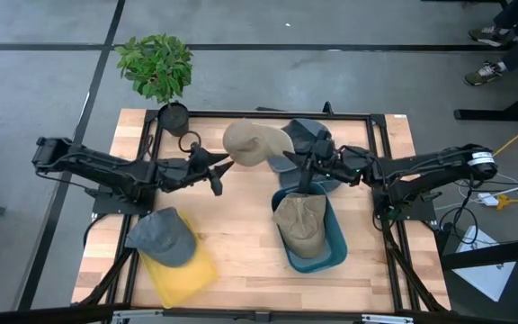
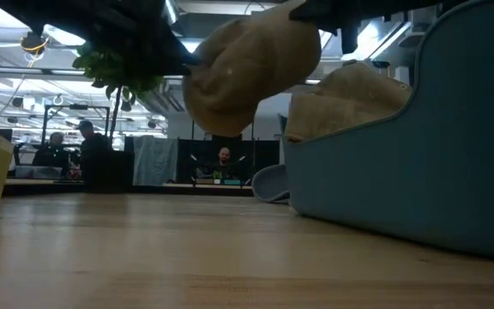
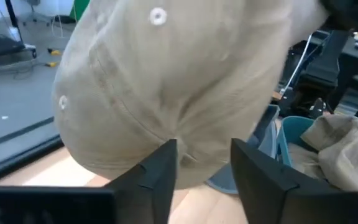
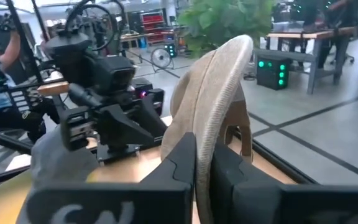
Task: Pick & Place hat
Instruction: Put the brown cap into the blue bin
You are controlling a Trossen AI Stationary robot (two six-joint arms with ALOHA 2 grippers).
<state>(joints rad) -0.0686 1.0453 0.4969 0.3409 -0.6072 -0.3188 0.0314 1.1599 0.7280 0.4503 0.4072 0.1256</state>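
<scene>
Showing no readable writing: tan hat (image 1: 254,142), grey hat (image 1: 162,236).

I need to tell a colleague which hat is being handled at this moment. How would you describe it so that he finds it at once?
Look at the wooden table, at its far middle, between the two dark arms. There a tan hat hangs in the air, pinched by the right gripper, with the left gripper at its other side. The other tan hat lies in the blue bin, and the grey hat rests on a yellow bin.

A tan hat (image 1: 254,143) hangs above the table, brim pinched edge-on.
</scene>
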